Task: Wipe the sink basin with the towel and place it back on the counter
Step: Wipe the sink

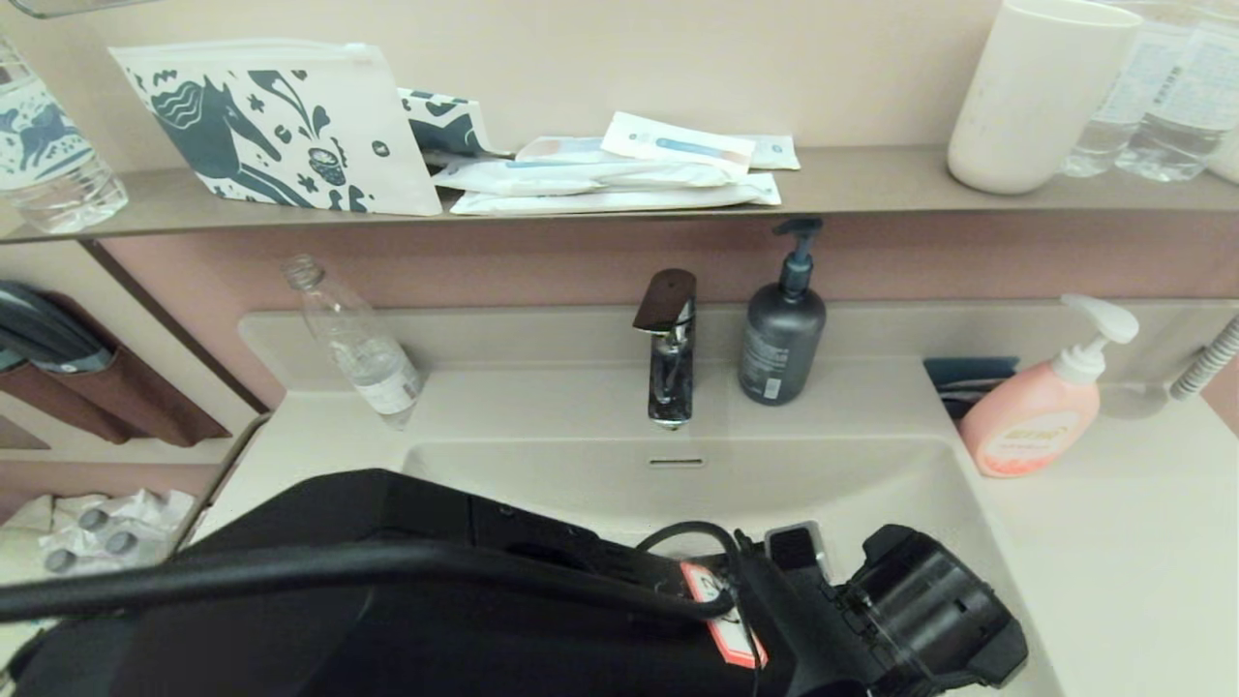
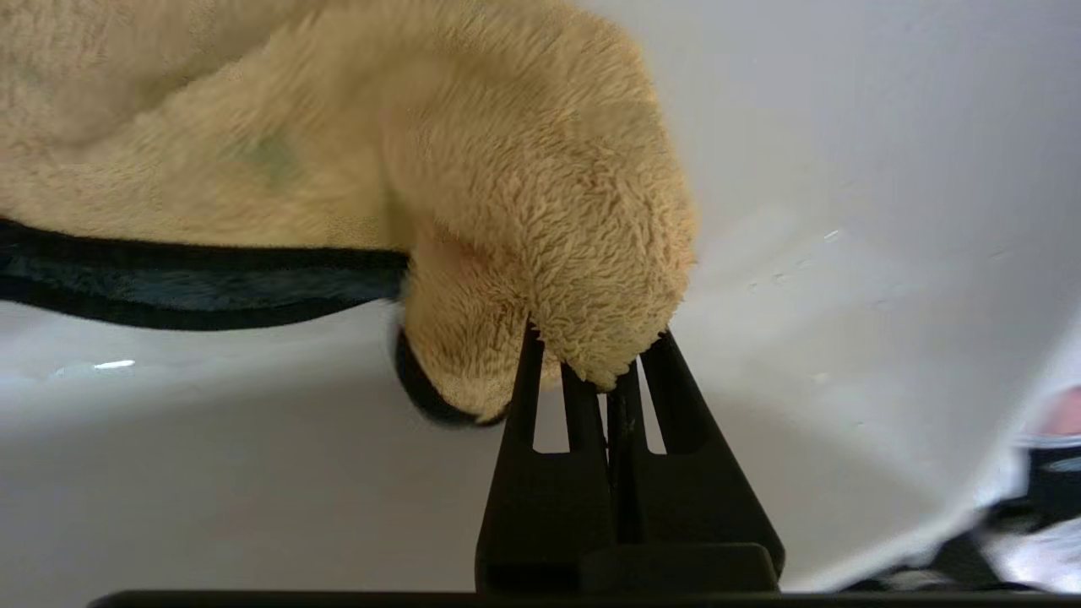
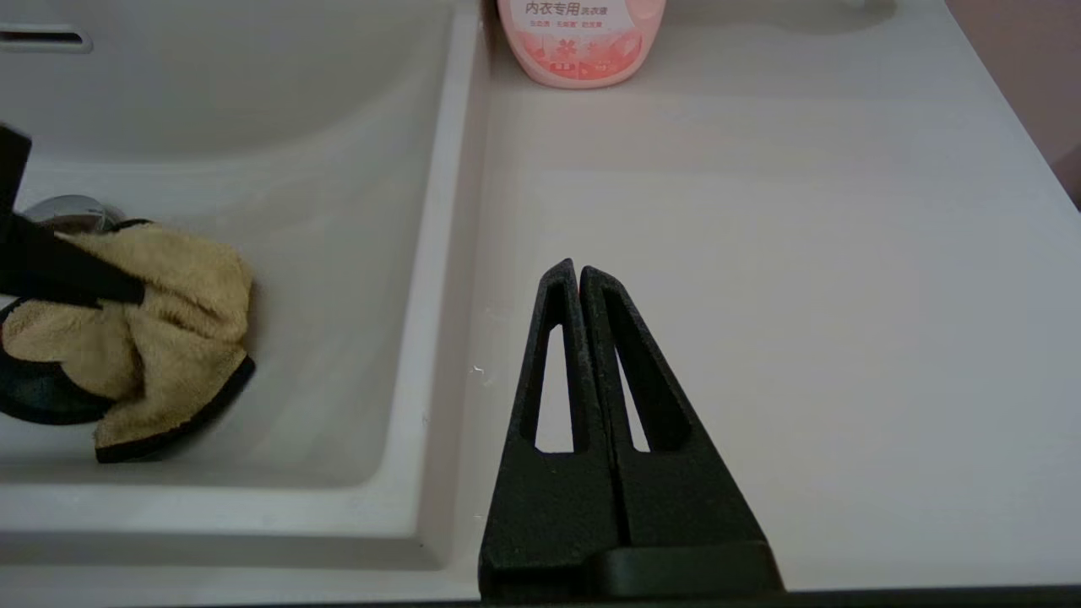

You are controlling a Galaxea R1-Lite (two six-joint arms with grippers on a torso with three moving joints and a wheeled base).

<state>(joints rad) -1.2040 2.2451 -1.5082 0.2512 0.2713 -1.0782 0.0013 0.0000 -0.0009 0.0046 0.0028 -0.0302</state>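
Note:
My left gripper (image 2: pixel 595 376) is down inside the sink basin (image 1: pixel 678 484), shut on a bunched fold of the mustard-yellow towel (image 2: pixel 473 169), whose black edging shows beside the pinch. In the right wrist view the towel (image 3: pixel 160 338) lies crumpled on the basin floor next to the chrome drain plug (image 3: pixel 67 211), and one of the left gripper's fingers (image 3: pixel 59 274) lies across it. In the head view my left arm (image 1: pixel 465 600) hides towel and gripper. My right gripper (image 3: pixel 578 272) hovers shut and empty over the counter (image 3: pixel 802 295), right of the basin's rim.
A chrome faucet (image 1: pixel 668 348) and dark pump bottle (image 1: pixel 782 334) stand behind the basin. A pink pump bottle (image 1: pixel 1036 416) stands on the counter at back right. A clear bottle (image 1: pixel 358 348) leans at back left. The shelf (image 1: pixel 871 184) above holds pouches and a cup.

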